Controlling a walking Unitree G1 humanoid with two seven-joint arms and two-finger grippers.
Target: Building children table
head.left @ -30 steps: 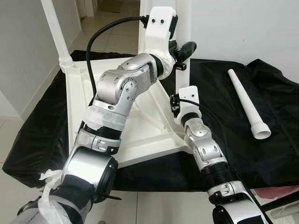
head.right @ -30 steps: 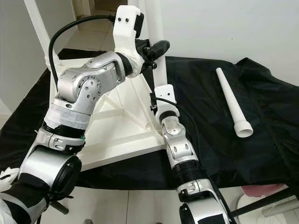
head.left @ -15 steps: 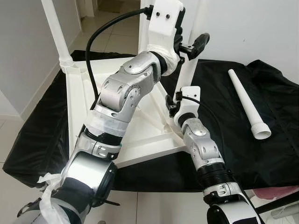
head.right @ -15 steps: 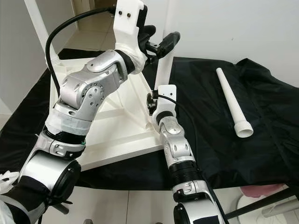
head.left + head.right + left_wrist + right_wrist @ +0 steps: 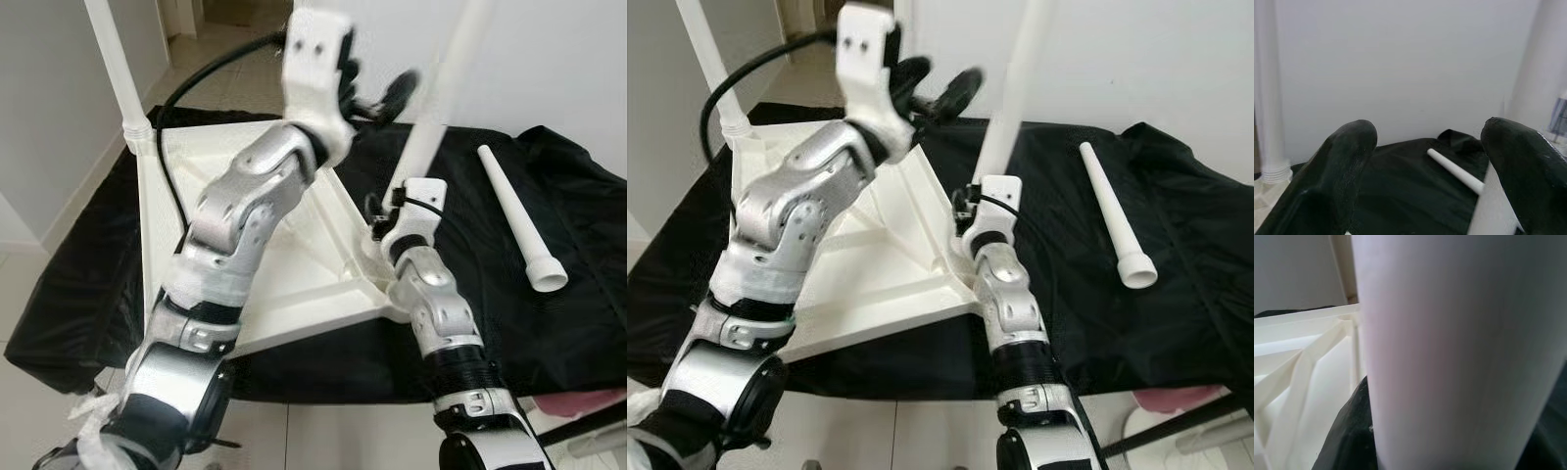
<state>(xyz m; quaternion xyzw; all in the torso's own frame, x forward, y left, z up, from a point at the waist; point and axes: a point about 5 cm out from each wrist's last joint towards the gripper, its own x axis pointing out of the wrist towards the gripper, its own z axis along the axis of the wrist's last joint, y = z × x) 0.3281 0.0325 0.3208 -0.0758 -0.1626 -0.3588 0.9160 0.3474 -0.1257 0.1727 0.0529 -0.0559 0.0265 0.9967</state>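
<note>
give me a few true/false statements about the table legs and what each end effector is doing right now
1. A loose white leg lies on the black cloth. True.
2. The left end effector is shut around a leg. False: its fingers are spread open with nothing between them.
3. The right end effector is at the base of the tilted leg, at the near corner of the upturned tabletop. True.
4. The leg at the right end effector stands straight upright. False: it leans to the robot's right.
5. A leg stands in the far left corner of the tabletop. True.
6. The tabletop is black. False: it is white.
</note>
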